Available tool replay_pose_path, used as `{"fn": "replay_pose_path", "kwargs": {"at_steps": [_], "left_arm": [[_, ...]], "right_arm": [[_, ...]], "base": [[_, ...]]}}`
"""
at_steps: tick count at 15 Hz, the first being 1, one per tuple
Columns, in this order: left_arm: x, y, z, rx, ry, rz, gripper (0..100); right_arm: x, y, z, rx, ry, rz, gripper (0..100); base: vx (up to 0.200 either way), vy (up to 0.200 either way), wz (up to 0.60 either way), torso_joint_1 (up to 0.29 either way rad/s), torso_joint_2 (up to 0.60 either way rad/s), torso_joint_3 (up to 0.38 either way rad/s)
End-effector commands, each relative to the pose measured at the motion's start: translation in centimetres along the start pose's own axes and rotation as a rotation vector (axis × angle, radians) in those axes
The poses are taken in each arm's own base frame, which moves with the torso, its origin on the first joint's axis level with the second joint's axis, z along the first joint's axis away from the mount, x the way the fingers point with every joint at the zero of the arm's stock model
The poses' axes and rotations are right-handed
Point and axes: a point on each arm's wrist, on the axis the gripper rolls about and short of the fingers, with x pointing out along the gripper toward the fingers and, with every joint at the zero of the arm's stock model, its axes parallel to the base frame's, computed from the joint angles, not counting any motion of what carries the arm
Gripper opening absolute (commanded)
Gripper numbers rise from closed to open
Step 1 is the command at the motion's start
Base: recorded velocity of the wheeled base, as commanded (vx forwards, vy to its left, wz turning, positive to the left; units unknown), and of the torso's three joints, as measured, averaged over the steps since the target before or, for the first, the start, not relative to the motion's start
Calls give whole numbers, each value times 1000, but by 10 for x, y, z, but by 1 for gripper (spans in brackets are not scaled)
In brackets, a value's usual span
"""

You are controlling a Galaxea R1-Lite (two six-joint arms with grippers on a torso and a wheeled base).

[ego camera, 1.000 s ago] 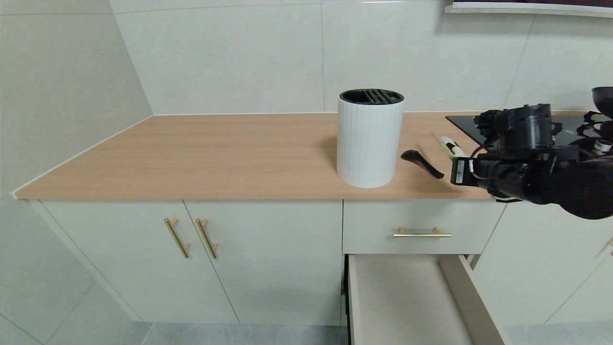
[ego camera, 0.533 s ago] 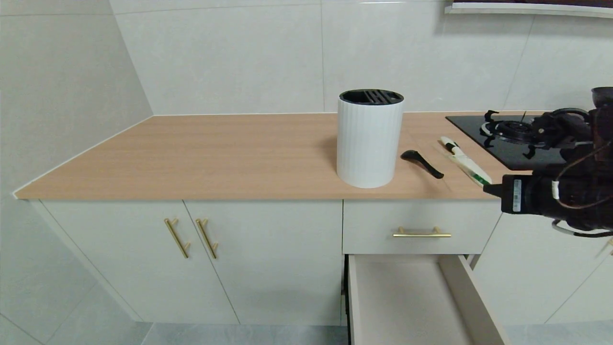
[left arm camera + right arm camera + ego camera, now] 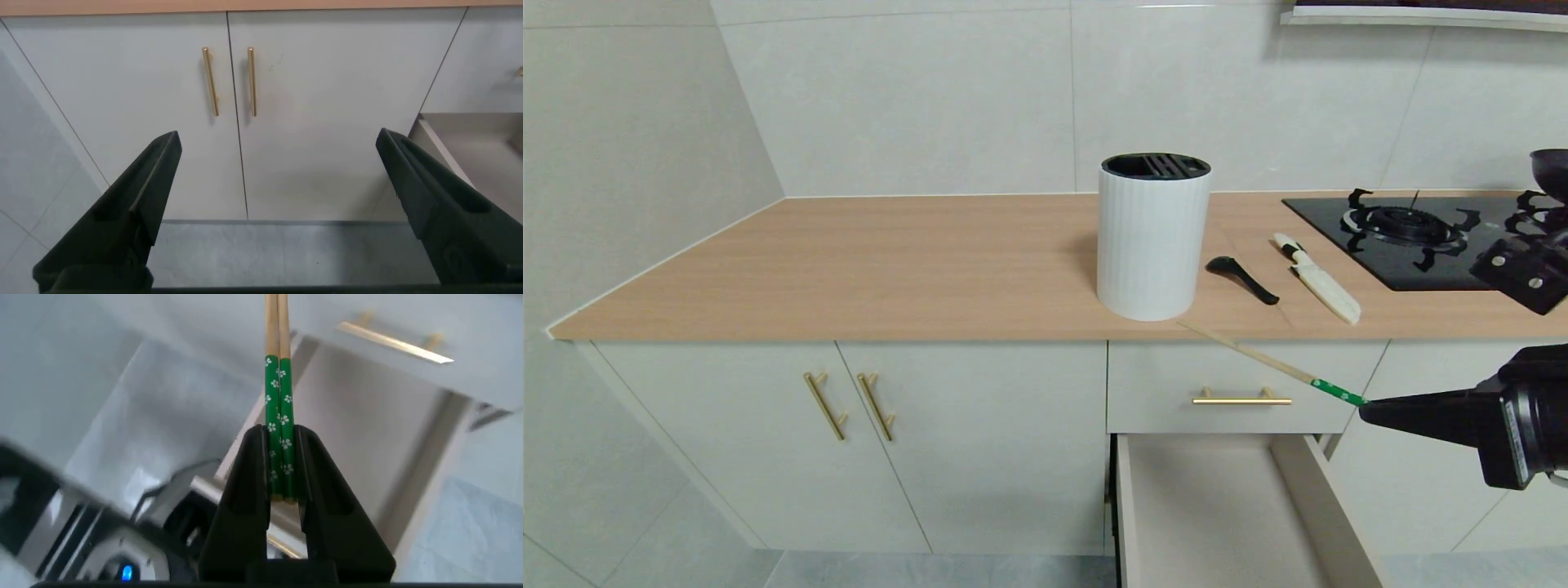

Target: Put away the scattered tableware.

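The right gripper [image 3: 1368, 403] pinches the chopsticks [image 3: 1258, 359] by their green ends. The sticks slant out beyond its fingertips, above the open drawer [image 3: 1209, 514]. The left gripper [image 3: 278, 143] hangs with fingers spread.

Wooden chopsticks [image 3: 1270, 363] with green flowered ends slant across the lower right, pinched in the right pincer [image 3: 1366, 402]. Right of centre, a black spoon [image 3: 1241, 278] and white knife [image 3: 1316, 278] lie flat beside the white ribbed holder [image 3: 1152, 241].
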Motion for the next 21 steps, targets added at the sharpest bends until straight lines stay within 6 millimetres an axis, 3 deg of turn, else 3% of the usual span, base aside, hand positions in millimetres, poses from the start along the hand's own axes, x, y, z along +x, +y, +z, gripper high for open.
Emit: {"fn": "replay_pose_path", "kwargs": {"at_steps": [1,13,21], "left_arm": [[0,0,0,0,0,0,100],[0,0,0,0,0,0,100],[0,0,0,0,0,0,100]], "right_arm": [[11,-1,-6,-10,50,6,0],[48,-8,-15,5,181,-8,0],[53,-9,-16,8,199,-9,0]], "base": [[0,0,0,0,0,0],[0,0,0,-5,12,9],[0,0,0,-161,427,263]]}}
